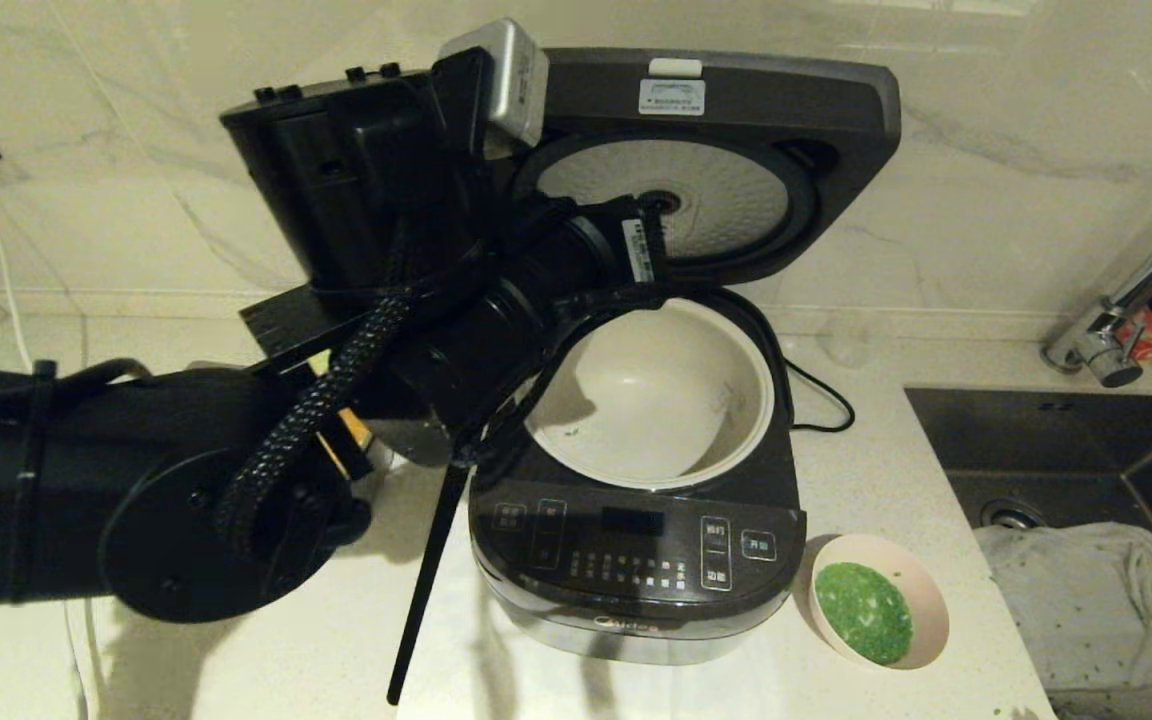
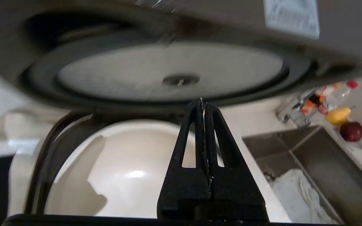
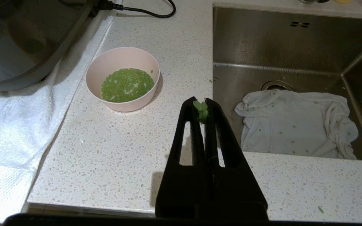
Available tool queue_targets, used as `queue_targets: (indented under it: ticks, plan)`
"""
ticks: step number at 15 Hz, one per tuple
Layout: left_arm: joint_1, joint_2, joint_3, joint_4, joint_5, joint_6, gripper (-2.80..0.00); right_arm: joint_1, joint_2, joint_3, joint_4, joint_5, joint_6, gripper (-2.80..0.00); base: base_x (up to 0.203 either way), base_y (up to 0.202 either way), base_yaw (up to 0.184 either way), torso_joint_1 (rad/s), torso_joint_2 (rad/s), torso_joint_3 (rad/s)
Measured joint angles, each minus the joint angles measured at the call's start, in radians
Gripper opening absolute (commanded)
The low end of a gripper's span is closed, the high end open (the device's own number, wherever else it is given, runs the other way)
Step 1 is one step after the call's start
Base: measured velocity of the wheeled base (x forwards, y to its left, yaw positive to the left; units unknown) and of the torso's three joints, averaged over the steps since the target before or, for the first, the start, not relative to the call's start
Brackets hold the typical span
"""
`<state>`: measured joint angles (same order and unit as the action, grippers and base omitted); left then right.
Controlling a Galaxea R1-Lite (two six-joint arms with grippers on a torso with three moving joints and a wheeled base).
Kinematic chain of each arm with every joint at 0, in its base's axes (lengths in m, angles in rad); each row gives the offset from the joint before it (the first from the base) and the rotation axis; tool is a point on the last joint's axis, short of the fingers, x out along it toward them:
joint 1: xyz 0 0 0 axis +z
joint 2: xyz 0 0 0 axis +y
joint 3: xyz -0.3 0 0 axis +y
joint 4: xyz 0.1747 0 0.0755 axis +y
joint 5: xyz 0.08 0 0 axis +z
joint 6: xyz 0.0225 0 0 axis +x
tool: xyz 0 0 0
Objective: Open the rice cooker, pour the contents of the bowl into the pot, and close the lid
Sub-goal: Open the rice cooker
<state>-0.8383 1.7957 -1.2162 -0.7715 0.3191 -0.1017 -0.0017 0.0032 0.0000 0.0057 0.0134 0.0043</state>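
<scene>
The rice cooker point(image 1: 636, 540) stands on a white towel point(image 3: 8, 131) on the speckled counter point(image 3: 130, 163), its lid point(image 1: 726, 160) raised partway so the dimpled silver underside faces down and forward. The cream-white pot point(image 1: 666, 400) sits inside the black body, with only a few specks on its wall. The left gripper point(image 2: 202, 102) is up at the open cooker, above the pot and just beneath the lid's underside; its two fingers are pressed together and hold nothing. In the head view the left arm point(image 1: 236, 500) reaches across from the left and hides the cooker's left edge.

The pink bowl point(image 1: 881, 613) rests on the counter just to the right of the cooker's front corner, upright, with the chopped green bits point(image 1: 863, 612) inside. The right gripper point(image 3: 202, 105) hangs over the counter near the sink point(image 3: 294, 62), well apart from the bowl, fingers closed, with a few green bits stuck at the tips. A crumpled white cloth point(image 3: 297, 125) lies in the sink.
</scene>
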Motion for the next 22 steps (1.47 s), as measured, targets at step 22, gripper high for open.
queue_targets:
  ticks: [22]
  plan:
    - [0.124,0.335,-0.511,0.011,-0.015,0.102,-2.80,0.000,0.000,0.000,0.000,0.000,0.000,-2.80,0.000,0.000,0.000,0.000,0.00,0.000]
